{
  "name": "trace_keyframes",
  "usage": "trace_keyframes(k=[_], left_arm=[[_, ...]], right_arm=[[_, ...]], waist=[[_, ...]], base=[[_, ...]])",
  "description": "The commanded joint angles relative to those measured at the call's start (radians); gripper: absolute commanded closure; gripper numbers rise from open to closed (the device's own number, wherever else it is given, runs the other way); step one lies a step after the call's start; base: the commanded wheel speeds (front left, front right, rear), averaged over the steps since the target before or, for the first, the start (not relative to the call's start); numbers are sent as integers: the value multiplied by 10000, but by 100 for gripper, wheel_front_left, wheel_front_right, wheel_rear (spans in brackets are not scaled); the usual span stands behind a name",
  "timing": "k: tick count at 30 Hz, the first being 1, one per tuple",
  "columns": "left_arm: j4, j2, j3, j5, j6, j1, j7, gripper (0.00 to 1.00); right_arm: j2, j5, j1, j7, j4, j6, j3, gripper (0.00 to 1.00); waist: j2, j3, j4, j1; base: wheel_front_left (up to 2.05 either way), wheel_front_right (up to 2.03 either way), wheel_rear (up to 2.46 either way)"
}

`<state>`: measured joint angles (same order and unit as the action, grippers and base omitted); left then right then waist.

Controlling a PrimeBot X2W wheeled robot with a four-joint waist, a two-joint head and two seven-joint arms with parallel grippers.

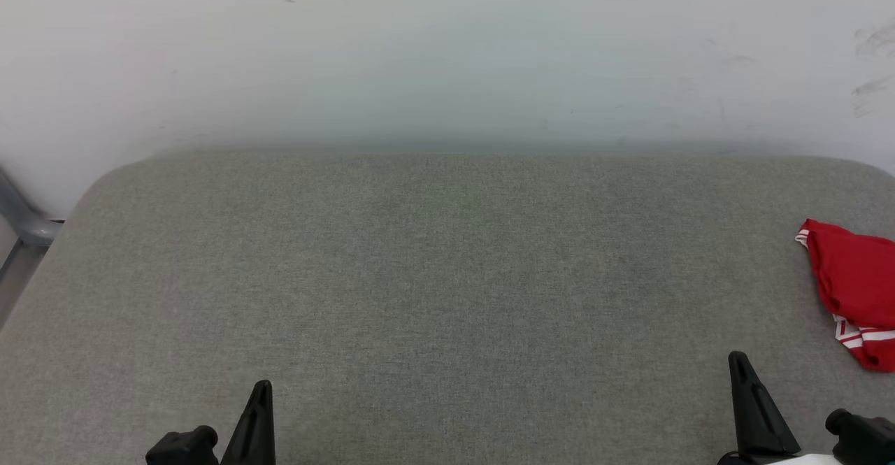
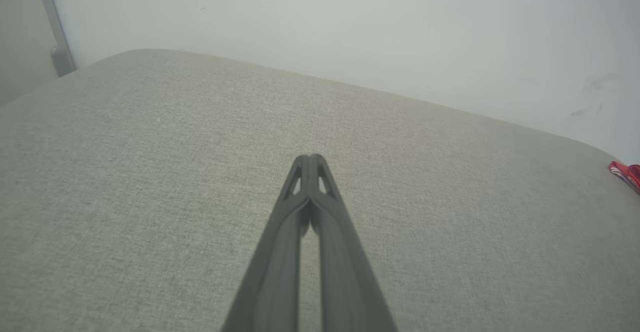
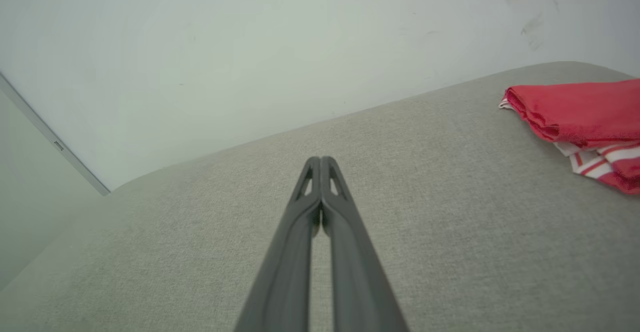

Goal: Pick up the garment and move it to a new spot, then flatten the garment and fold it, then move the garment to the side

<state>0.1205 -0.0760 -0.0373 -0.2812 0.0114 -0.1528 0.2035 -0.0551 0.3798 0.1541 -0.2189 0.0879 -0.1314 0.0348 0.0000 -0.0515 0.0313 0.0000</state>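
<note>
While my left end effector [image 2: 311,158] and right end effector [image 3: 320,160] are closed, empty, the garment [image 1: 856,283] lies folded on the tabletop [image 1: 447,276]. The frame crops its right side.

The garment [image 1: 856,287] lies on the table [image 1: 447,276] at its right edge, and a wall [image 1: 447,52] stands behind the table's far edge.

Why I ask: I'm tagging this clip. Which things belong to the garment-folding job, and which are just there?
Job: red garment, unheld; left gripper, shut; right gripper, shut.
Just there: grey fabric surface; white wall; grey metal bar.
</note>
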Motion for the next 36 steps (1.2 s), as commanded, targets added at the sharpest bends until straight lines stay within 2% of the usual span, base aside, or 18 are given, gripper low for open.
trace_keyframes(k=[1, 36], left_arm=[[-98, 22, 85, -439, 73, 312, -96, 100], [498, 122, 741, -6262, 595, 1390, -1498, 100]], right_arm=[[-87, 442, -347, 78, -97, 1, 0, 100], [-225, 6031, -1403, 1349, 632, 5, 114, 100]], waist=[[0, 6, -4, 0], [0, 184, -105, 0]], base=[[0, 0, 0], [0, 0, 0]])
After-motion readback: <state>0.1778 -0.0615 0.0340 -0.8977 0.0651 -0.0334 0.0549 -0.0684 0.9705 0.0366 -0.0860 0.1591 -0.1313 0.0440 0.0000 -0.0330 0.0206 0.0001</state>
